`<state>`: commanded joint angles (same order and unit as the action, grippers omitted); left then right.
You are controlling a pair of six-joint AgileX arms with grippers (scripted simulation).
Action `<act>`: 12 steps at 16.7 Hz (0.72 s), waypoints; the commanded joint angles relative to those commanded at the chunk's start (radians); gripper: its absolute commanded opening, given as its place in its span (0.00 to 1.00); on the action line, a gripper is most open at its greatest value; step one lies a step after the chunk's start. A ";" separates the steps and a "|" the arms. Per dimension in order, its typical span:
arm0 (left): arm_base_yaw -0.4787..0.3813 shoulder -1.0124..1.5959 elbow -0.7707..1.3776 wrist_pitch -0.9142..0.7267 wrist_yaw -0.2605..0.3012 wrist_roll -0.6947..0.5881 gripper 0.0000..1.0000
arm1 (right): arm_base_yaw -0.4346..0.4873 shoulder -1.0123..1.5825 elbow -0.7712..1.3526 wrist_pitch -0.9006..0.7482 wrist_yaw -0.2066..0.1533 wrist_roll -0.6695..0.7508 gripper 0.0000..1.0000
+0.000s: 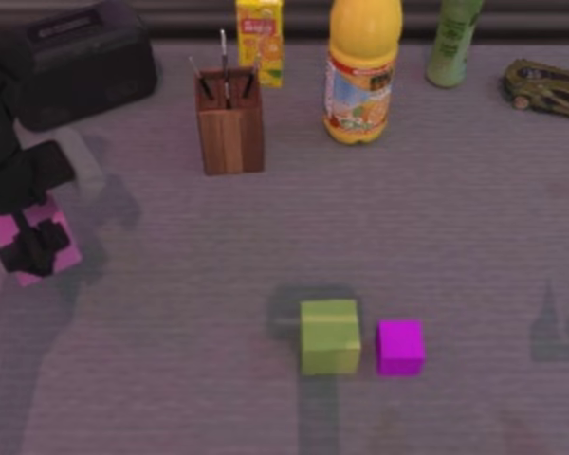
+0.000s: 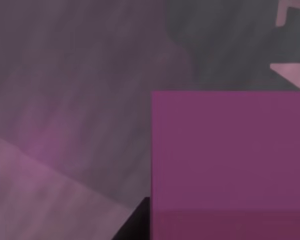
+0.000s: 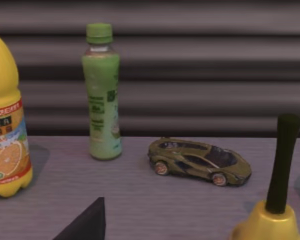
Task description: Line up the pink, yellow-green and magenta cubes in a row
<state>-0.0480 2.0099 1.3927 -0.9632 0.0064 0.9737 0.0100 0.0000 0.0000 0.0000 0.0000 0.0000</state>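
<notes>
The pink cube [image 1: 57, 227] lies near the table's left edge, and my left gripper [image 1: 33, 245] is shut on it from above. In the left wrist view the pink cube [image 2: 230, 160] fills the lower right of the picture, with one dark fingertip [image 2: 137, 222] pressed against its side. The yellow-green cube [image 1: 330, 336] sits at the front middle of the table. The smaller magenta cube [image 1: 399, 347] sits just to its right, a small gap between them. My right gripper [image 3: 190, 236] is out of the top view; one of its dark fingertips [image 3: 90, 225] shows, spread wide over bare table.
Along the back stand a black box [image 1: 85, 62], a wooden holder with utensils [image 1: 229, 128], a juice carton [image 1: 259, 38], an orange juice bottle [image 1: 362, 71], a green bottle [image 1: 453, 43] and a toy car [image 1: 545, 90]. A brass bell [image 3: 267, 220] stands near my right gripper.
</notes>
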 joint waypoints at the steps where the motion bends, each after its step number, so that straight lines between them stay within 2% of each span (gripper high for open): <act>1: 0.002 -0.015 0.016 -0.027 0.000 0.000 0.00 | 0.000 0.000 0.000 0.000 0.000 0.000 1.00; 8: -0.017 -0.032 0.025 -0.046 -0.001 0.000 0.00 | 0.000 0.000 0.000 0.000 0.000 0.000 1.00; 10: -0.073 -0.045 0.015 -0.052 -0.001 0.000 0.00 | 0.000 0.000 0.000 0.000 0.000 0.000 1.00; 12: -0.171 -0.068 -0.004 -0.059 -0.002 -0.003 0.00 | 0.000 0.000 0.000 0.000 0.000 0.000 1.00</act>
<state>-0.2185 1.9424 1.3890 -1.0223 0.0045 0.9704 0.0100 0.0000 0.0000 0.0000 0.0000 0.0000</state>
